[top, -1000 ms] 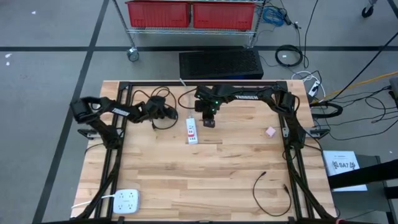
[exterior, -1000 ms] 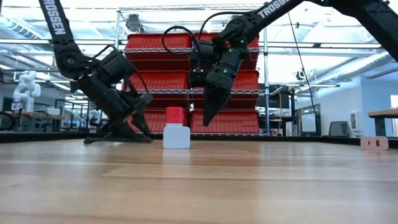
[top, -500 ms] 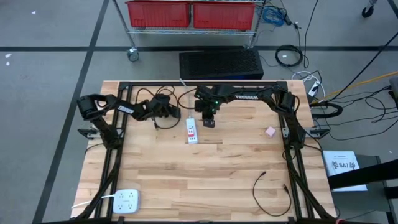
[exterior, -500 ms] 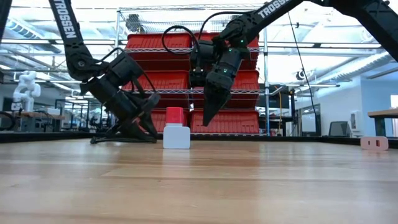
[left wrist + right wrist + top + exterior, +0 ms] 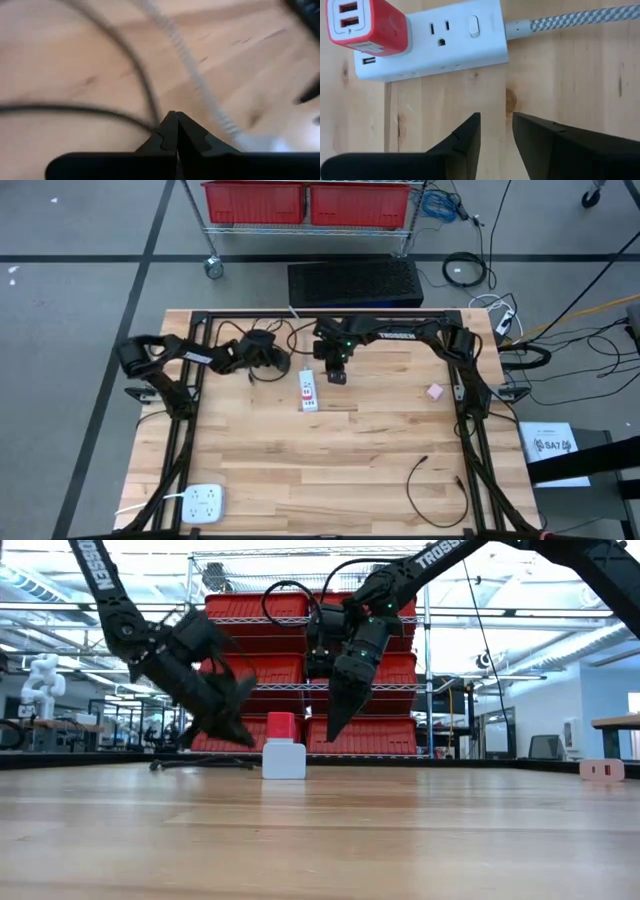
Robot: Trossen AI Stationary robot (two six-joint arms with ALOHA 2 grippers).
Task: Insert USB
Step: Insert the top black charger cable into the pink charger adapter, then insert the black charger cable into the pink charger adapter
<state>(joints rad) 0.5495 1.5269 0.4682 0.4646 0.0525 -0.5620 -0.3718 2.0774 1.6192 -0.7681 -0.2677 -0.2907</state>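
pale wooden table [image 5: 340,460] under two dark arms, red bins on a wire rack behind; usb cable not yet in a port.

left gripper [image 5: 172,125] has its fingers pressed together, seemingly on a thin black usb cable [image 5: 75,107], though the blurred wrist view leaves it unclear whether the cable is truly pinched. it hangs just beside the white power strip with a red two-port charger block [image 5: 427,40], on the strip's left in the high view. right gripper [image 5: 495,132] hovers near the strip's other side with fingers slightly apart and nothing between them. i judge the cable light, limp and slippery, so it should be held on the stiff plug shell close to the tip; the strip is light and may slide, so it wants steadying.
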